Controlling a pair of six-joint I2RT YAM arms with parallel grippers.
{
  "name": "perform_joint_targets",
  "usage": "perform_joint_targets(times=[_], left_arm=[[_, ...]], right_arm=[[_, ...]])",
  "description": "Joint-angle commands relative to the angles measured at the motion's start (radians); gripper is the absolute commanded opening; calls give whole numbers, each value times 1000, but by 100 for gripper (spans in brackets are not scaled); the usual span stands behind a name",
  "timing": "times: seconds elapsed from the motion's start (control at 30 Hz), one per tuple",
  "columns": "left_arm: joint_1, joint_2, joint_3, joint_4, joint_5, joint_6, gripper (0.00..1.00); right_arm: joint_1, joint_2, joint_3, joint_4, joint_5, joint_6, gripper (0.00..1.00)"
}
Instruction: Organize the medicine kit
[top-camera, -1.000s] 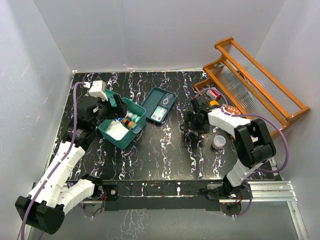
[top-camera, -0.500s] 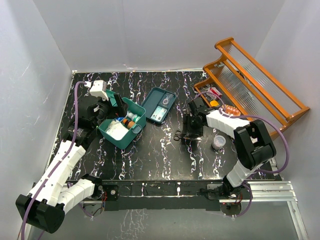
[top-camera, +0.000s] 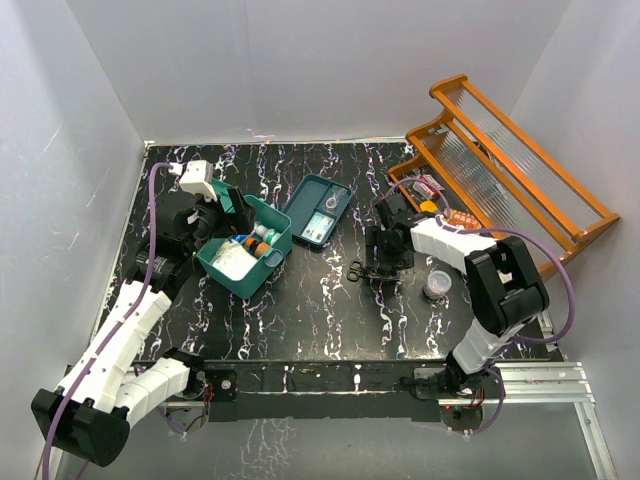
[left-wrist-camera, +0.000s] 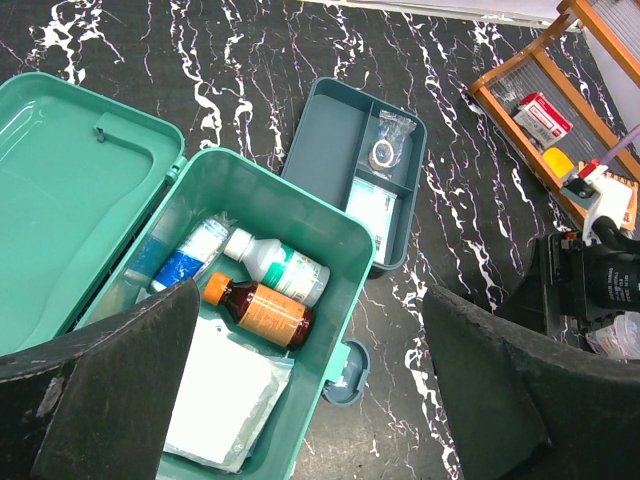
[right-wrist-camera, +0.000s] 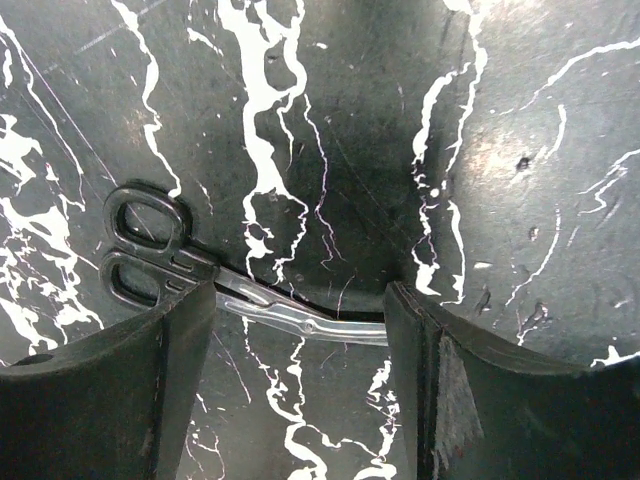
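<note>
Lab test cell; white panel walls (top-camera: 300, 70); alu frame rail (top-camera: 545, 378).

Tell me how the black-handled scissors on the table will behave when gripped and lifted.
Probably stiff: the scissors look like thin metal blades. Lying flat on the glossy table, they may slide rather than lift. Gripped at the blades, where the right gripper straddles them, the handle end would likely droop.

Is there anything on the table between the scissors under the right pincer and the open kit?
Nothing visible. The table between the scissors and the kit is bare, and the kit's lid is open. The tray lies farther back, off that line.
</note>
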Motion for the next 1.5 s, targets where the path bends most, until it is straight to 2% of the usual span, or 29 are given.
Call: perform_joint_targets(times=[0.0,0.13,0.3,0.4,0.57,0.73,0.87,1.0,1.13,1.2,1.3,1.47], left_arm=[[3,-12,23,25,-1,5,92],[3,-15,18,26,-1,5,93],[3,-15,12,31,0,5,92],[3,-15,9,35,-1,1,92],[3,-16,8,36,-2,-1,92],[3,-17,10,32,-8,3,92],[3,-16,14,29,-15,7,93],[3,-16,17,28,-18,10,93],[3,-17,18,28,-21,12,92],[3,-18,19,26,-22,12,92],[3,-19,22,23,-22,13,93],[3,-23,25,19,-25,16,93]], right_arm=[[-2,-2,0,6,-49,-23,68],[4,-39,-61,-23,-117,-2,69],[70,-88,-109,-49,-119,75,69],[124,-102,-106,-47,-86,133,67],[186,-64,-63,-42,59,178,60],[220,25,1,-11,187,114,57],[239,90,39,17,213,37,56],[241,131,51,33,209,7,50],[240,154,43,63,170,-10,35],[240,173,47,66,161,-10,31],[240,196,55,67,161,-16,32],[240,232,77,53,177,-44,39]])
